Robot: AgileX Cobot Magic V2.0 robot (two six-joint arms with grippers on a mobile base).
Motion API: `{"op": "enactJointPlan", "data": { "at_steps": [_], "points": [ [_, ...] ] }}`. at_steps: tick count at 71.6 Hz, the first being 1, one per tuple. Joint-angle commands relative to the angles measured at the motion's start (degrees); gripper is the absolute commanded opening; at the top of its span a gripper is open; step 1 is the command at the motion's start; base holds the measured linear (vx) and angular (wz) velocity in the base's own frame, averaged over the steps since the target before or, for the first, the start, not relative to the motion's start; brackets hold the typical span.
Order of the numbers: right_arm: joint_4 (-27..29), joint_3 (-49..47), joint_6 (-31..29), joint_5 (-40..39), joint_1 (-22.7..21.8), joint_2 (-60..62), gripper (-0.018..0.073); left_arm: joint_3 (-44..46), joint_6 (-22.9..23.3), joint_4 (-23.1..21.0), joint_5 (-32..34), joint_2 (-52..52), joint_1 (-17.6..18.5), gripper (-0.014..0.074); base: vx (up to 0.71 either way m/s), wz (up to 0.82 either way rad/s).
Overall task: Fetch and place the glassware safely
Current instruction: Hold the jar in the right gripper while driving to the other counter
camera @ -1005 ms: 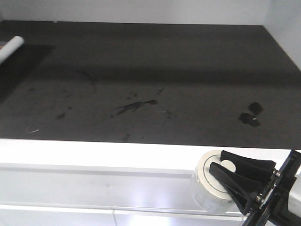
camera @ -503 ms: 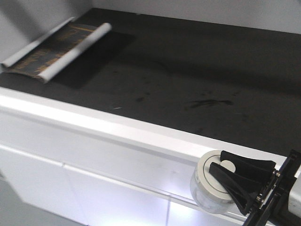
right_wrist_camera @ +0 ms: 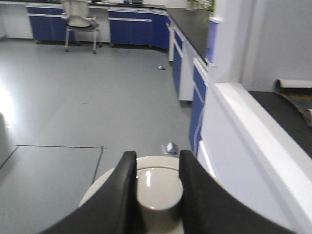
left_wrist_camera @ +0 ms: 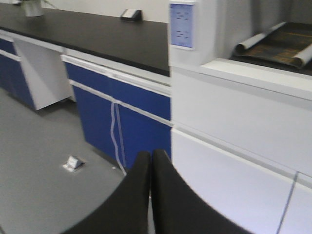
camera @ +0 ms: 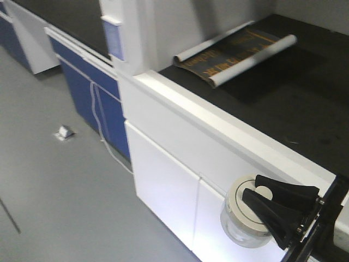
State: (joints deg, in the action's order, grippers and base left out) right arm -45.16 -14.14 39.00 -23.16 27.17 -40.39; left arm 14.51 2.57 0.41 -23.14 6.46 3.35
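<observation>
The glassware is a small clear glass jar [camera: 238, 222] with a round cream-white lid. My right gripper [camera: 255, 194] is shut on the lid's central knob and holds the jar in the air, in front of the white cabinet. In the right wrist view the two black fingers [right_wrist_camera: 123, 183] clamp the knob of the jar [right_wrist_camera: 157, 181] from both sides, above the grey floor. My left gripper [left_wrist_camera: 150, 158] is shut and empty, pointing at the blue and white cabinets.
A black countertop [camera: 305, 103] with a white front edge carries a rolled poster [camera: 234, 52]. A white column [camera: 133, 38] and blue cabinets [camera: 90, 93] stand left of it. A small silvery floor socket stands on the grey floor. A chair [right_wrist_camera: 80, 22] stands far off.
The view has swung left from the countertop to the cabinets and floor; the poster now sits at the upper right. The right gripper keeps holding the jar in the same pose.
</observation>
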Motion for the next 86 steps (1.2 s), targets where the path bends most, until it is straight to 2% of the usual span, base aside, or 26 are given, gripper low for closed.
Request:
{"op": "enactJointPlan", "data": {
  "at_steps": [1, 42, 86],
  "points": [
    [1.1, -1.8, -0.1, -4.7, -0.1, 0.1, -0.0001, 1.4, 0.1, -0.4, 3.9, 0.7, 0.5, -0.0007, 0.04, 0.93],
    [1.2, -1.8, -0.1, -4.6, -0.1, 0.1, -0.0001, 1.4, 0.1, -0.4, 4.0, 0.7, 0.4, -0.0007, 0.05, 0.92],
    [1.2, -1.8, -0.1, -4.6, -0.1, 0.1, -0.0001, 1.4, 0.1, -0.4, 4.0, 0.7, 0.4, -0.0007, 0.23, 0.31]
  ]
}}
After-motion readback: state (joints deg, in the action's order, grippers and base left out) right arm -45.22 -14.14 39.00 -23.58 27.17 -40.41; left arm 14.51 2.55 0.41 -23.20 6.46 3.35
